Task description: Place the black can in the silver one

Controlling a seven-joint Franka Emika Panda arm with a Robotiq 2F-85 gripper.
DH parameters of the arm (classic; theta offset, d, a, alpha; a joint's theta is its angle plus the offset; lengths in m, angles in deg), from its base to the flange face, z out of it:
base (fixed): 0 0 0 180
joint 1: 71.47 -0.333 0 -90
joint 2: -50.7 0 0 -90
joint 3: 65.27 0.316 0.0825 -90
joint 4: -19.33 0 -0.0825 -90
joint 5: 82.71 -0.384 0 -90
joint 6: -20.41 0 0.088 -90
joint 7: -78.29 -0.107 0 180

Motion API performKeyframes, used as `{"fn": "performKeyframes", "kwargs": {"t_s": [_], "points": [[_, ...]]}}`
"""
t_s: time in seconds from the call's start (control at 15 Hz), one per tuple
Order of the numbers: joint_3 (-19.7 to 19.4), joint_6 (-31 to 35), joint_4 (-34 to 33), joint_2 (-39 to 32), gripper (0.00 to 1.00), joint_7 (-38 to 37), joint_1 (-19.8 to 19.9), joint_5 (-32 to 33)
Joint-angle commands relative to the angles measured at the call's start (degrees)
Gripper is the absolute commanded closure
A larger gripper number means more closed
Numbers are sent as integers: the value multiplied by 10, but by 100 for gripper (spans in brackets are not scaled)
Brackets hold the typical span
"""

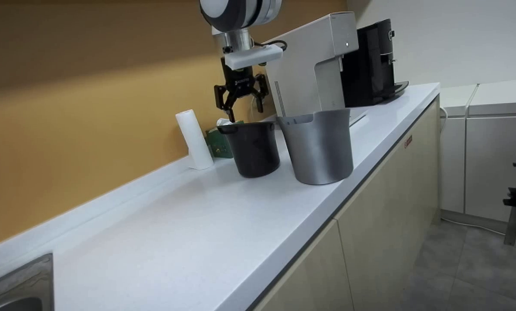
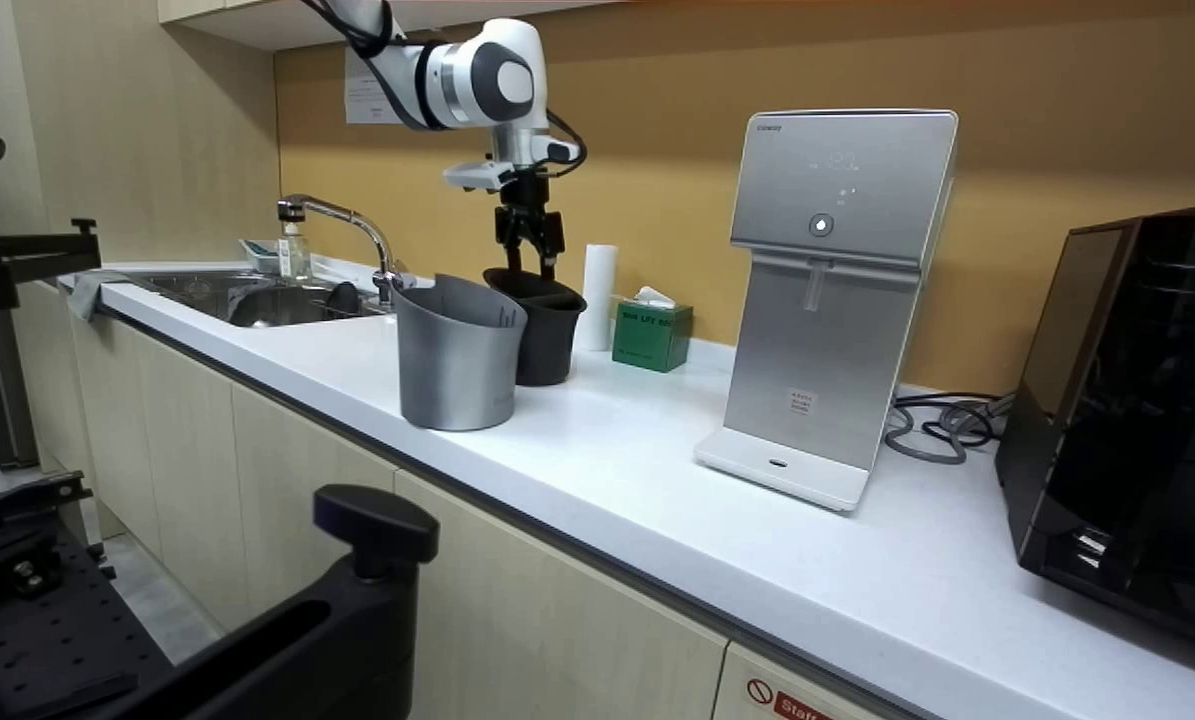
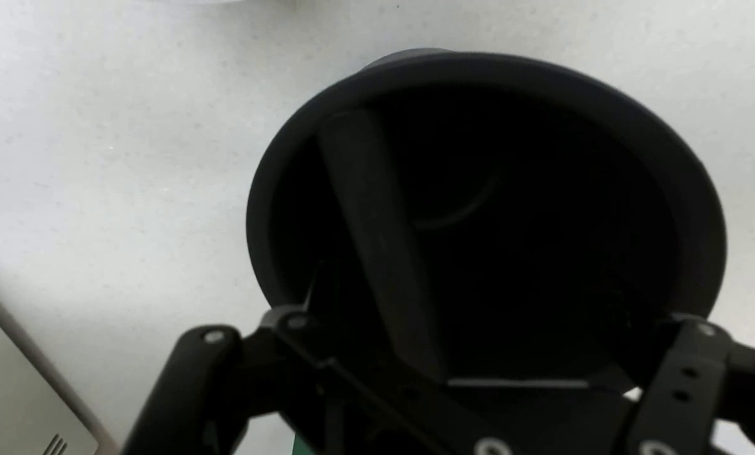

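Note:
The black can (image 1: 254, 151) stands upright on the white counter. It shows in both exterior views (image 2: 549, 345), and its rim and dark inside fill the middle of the wrist view (image 3: 478, 68). A dark strip crosses its opening. The silver one (image 1: 320, 149) stands upright close beside it, taller and wider, and partly covers the can in an exterior view (image 2: 457, 360). My gripper (image 1: 245, 114) is open, pointing down over the can's mouth with its fingers spread. The fingertips are near rim level (image 2: 530, 268); whether they touch the can is too dark to tell.
A paper towel roll (image 1: 195, 140) and a green tissue box (image 2: 652, 335) stand by the wall behind the can. A white-grey water dispenser (image 2: 822, 330) and a black coffee machine (image 2: 1147, 420) stand farther along. A sink (image 2: 257, 300) lies at the opposite end.

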Motion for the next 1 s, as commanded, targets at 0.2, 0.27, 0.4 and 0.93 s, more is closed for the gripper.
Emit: {"fn": "performKeyframes", "kwargs": {"t_s": [0.2, 0.27, 0.4, 0.93], "points": [[2, -46, -63, -43, 0, 90, 16, -57], [2, -51, -70, -49, 0, 104, 19, -61], [3, -63, -81, -58, 0, 127, 24, -69], [5, -95, -103, -87, 0, 174, 29, -76]]}}
